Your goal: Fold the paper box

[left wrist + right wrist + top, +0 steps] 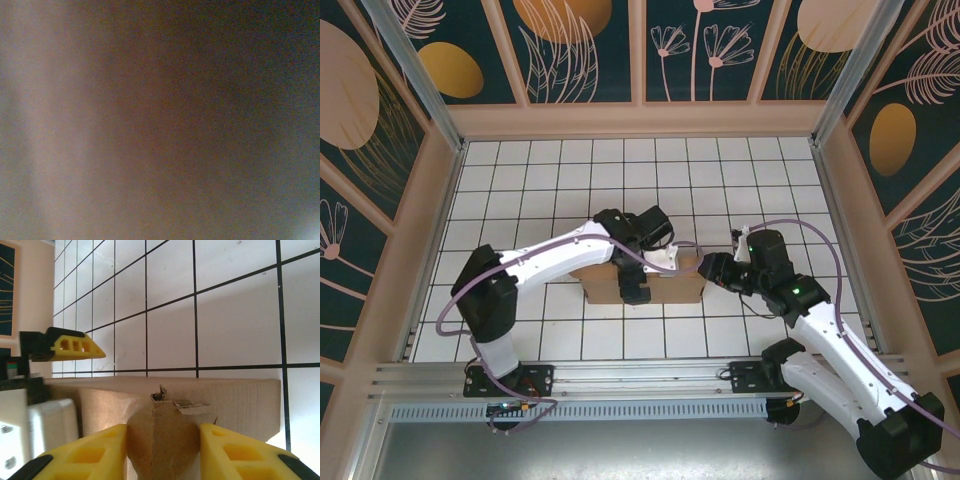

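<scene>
Rising from the metal rail (620, 378) at the near edge of the worktop (570, 180), the left arm (555, 252) climbs to a dark elbow at the left. From there its white forearm runs rightward and away to a wrist bent sharply down, so the left claw (633, 287) points straight down onto the middle of the paper box (675, 288). Its jaws are hidden beneath the wrist from above and lost in blur in its own camera, but they are wide open. The right arm (830, 345) starts at the near right and reaches its forearm away and leftward, wrist slanting well downward, with the right claw (706, 270) set side-on against the box's right end. Seen from that wrist, the right claw's yellow fingers (95, 456) sit tight on either side of an upright cardboard fold at the box's end, grasping it with no gap showing. The box lies mid-worktop between the two claws, its long side across the grid and its walls raised. Past its top edge one yellow fingertip (75, 346) on a black mount hangs just above the cardboard. Beyond lie white tiles, then the patterned back wall (580, 50).
</scene>
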`<action>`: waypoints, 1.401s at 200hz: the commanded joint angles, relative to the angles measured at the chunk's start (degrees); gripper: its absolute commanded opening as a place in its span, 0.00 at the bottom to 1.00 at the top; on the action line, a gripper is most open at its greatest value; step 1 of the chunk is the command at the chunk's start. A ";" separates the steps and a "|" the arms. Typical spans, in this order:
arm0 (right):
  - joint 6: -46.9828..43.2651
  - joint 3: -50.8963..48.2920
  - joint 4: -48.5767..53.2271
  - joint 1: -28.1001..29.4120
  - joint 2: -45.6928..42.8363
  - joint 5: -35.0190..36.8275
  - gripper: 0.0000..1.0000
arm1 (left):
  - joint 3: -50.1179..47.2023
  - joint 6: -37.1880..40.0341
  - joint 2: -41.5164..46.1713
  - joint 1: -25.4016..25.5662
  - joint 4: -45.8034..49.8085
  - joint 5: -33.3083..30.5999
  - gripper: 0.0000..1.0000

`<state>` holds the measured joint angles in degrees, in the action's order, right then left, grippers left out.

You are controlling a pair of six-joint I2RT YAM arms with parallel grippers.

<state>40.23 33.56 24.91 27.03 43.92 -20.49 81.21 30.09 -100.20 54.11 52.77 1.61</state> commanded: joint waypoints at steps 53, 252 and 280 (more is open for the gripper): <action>-0.18 -0.84 4.45 0.61 1.15 6.42 0.37 | -10.84 -17.00 26.83 -1.94 -20.78 -3.34 0.99; 2.68 -0.86 8.39 6.37 -0.15 13.20 0.37 | -40.06 -89.64 61.37 -7.40 -21.48 -8.17 0.99; 3.33 -1.30 8.23 6.66 -0.26 13.37 0.37 | -40.97 -89.54 59.70 -7.38 -25.79 -5.03 0.97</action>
<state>42.57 33.74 24.84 32.86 43.11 -10.02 41.01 -58.63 -39.22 47.13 32.82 -6.70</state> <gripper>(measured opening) 0.368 0.982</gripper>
